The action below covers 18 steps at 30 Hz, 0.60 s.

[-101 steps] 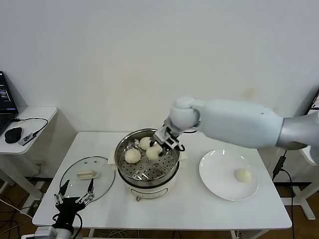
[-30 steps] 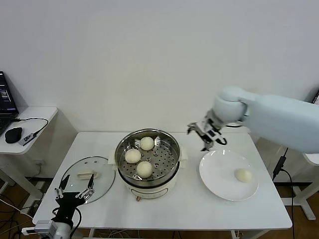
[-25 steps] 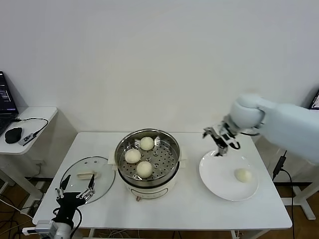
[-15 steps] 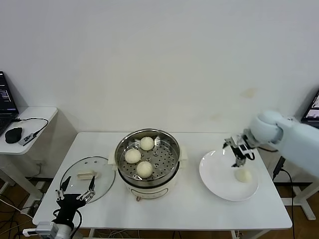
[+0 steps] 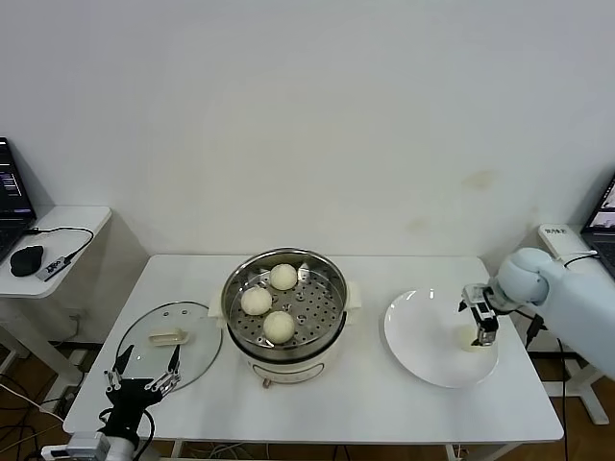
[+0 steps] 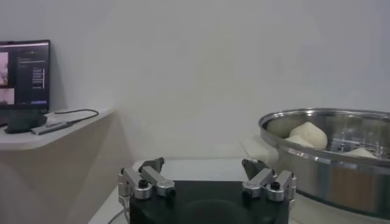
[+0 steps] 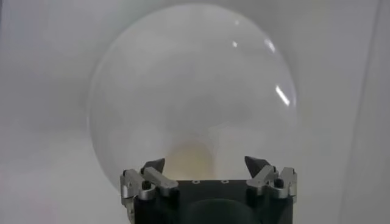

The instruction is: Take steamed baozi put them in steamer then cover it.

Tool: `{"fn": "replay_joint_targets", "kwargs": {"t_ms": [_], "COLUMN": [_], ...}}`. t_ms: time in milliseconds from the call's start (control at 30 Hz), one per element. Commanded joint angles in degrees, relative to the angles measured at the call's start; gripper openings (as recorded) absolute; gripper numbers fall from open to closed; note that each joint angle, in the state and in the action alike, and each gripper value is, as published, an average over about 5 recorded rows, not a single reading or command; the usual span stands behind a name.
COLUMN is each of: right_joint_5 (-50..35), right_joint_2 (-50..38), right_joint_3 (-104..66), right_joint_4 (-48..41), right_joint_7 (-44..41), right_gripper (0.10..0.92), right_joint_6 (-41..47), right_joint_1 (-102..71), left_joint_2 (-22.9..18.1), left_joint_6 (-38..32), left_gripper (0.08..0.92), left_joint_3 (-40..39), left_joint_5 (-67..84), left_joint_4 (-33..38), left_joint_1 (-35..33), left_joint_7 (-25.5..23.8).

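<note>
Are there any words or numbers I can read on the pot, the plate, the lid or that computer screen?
No text here can be read.
Steamer: no words or numbers show on it.
Plate: plain white, no writing.
Cover: clear glass, no label visible.
Laptop screen: there are lines of writing on it, but too small and blurred to read.
White box at the far right: a dark mark on top, too small to read.

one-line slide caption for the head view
Open right end effector over the last baozi on the plate; three in the uncovered steamer.
</note>
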State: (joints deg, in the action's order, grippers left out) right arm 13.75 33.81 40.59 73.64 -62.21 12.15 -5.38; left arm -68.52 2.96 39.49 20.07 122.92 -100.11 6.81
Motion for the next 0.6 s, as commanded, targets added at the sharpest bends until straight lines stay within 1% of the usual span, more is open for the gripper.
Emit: {"fn": "replay_joint_targets", "kwargs": {"t_ms": [33, 367, 467, 600], "right_joint_5": [2.7, 3.7, 4.0, 4.2], "right_joint_2": [3.4, 5.1, 5.3, 5.5], "right_joint_3": [-4.5, -5.8, -5.8, -6.0], "right_joint_4": [-6.8, -8.5, -8.7, -8.8], "right_joint_7": [1.2, 2.3, 2.4, 2.3], "right_gripper": [0.823, 0.820, 0.802, 0.759], "right_joint_6": [-0.6, -0.3, -0.2, 0.0], "right_joint_1": [-5.2, -5.9, -5.8, -5.8], "left_joint_2": [0.0, 0.2, 0.1, 0.0], "left_joint_6": [0.0, 0.0, 0.0, 0.0], "left_gripper": [0.823, 0.823, 0.823, 0.823], "left_joint_3": [0.0, 0.2, 0.2, 0.1], "left_joint_5": [0.0, 0.1, 0.0, 0.0], "left_joint_4": [-0.1, -0.2, -0.3, -0.3], "left_joint_1": [0.1, 0.1, 0.1, 0.2], "left_joint_7": [0.0, 0.0, 0.0, 0.0]}}
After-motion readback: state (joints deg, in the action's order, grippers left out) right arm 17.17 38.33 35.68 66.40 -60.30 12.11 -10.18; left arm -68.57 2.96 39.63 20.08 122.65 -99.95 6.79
